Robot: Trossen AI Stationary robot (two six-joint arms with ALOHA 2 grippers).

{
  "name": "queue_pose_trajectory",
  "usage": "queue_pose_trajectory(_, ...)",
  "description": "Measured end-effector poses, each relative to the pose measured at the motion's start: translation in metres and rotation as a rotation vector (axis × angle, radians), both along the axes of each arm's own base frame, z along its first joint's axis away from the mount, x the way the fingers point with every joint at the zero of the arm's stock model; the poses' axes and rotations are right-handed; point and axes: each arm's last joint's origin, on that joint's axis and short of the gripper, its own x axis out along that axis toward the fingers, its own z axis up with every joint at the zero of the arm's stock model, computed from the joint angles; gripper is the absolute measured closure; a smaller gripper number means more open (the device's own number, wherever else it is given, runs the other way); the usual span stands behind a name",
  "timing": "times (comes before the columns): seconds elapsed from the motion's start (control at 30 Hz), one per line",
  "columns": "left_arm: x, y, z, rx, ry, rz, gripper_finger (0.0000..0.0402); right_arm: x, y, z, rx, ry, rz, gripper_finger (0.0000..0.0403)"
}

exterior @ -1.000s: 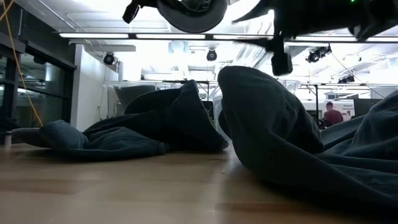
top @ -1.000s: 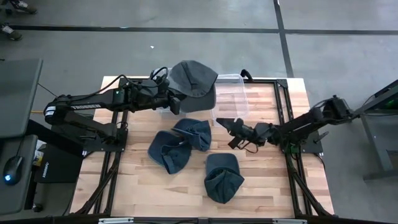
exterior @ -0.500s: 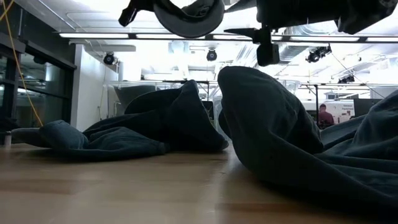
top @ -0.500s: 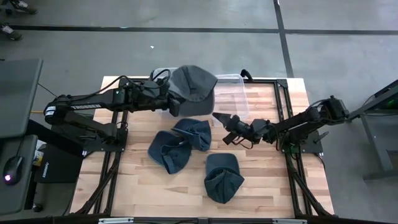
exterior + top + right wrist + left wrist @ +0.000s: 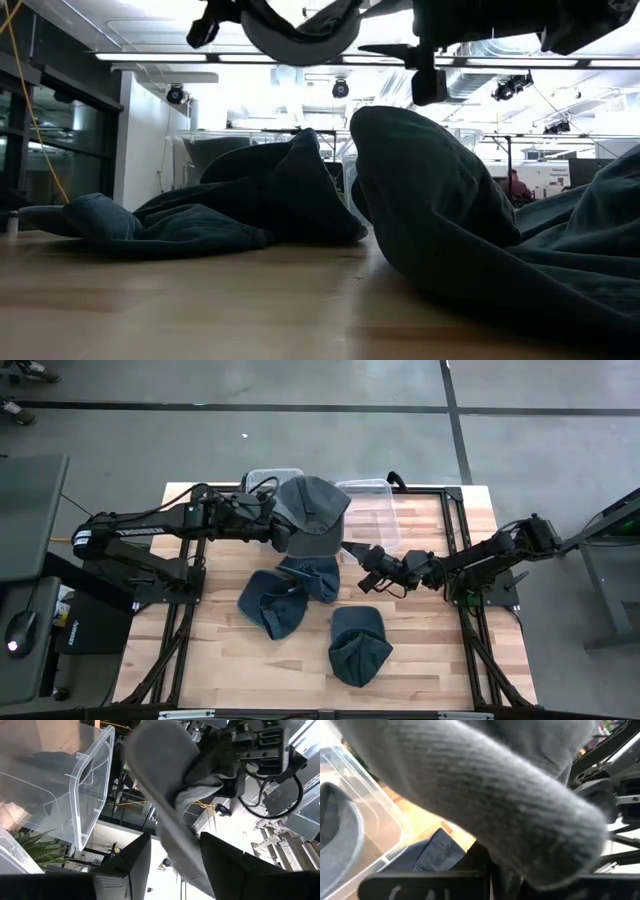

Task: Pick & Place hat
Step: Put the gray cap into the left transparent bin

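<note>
A grey hat [image 5: 312, 512] hangs in the air over the far middle of the table, with my left gripper [image 5: 282, 532] shut on it from the left. In the low view the hat [image 5: 300, 25] is well clear of the table. My right gripper [image 5: 350, 548] stands open at the hat's right edge. In the right wrist view the hat's rim [image 5: 167, 815] runs down between its two fingers [image 5: 125, 865]; I see no touch. Three dark blue hats [image 5: 272, 608], [image 5: 314, 574], [image 5: 360, 644] lie flat on the table. My left gripper holds the grey hat by its left edge [image 5: 290, 528], coming at it from the table's left and slanting down. The hat itself crosses the left wrist view [image 5: 485, 795] above the fingers. The hat is lifted clear and sags below the hold.
Two clear plastic bins [image 5: 272, 478], [image 5: 372, 510] stand along the far edge, behind the held hat. The dark blue hats fill the table's middle. Bare wood lies at the near left and near right corners [image 5: 200, 660].
My left gripper has tipped downward and the grey hat has come a little toward the near edge, uncovering the far left bin. My right gripper has moved toward the table's left, up to the hat's right edge, then kept still.
</note>
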Motion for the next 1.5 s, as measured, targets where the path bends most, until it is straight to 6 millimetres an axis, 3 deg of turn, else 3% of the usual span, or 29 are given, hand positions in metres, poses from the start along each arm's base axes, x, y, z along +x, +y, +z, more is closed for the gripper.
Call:
queue_pose_trajectory(0.43, 0.012, -0.001, -0.014, -0.057, 0.065, -0.052, 0.0396, 0.001, -0.009, 0.000, 0.010, -0.006, -0.026, 0.0253)
queue_pose_trajectory(0.6, 0.012, -0.001, -0.013, -0.060, 0.052, -0.061, 0.0394, 0.001, -0.013, 0.000, 0.030, -0.016, -0.036, 0.0297)
queue_pose_trajectory(0.83, 0.012, -0.001, -0.012, -0.049, 0.055, -0.072, 0.0391, 0.000, -0.014, -0.002, 0.047, -0.006, -0.078, 0.0390)
queue_pose_trajectory(1.13, 0.012, -0.001, -0.012, -0.004, 0.061, -0.096, 0.0356, 0.000, -0.014, -0.002, 0.103, -0.038, -0.085, 0.0395)
queue_pose_trajectory(1.5, 0.012, -0.001, -0.012, 0.030, 0.071, -0.118, 0.0347, 0.000, -0.014, -0.001, 0.109, -0.038, -0.105, 0.0396)
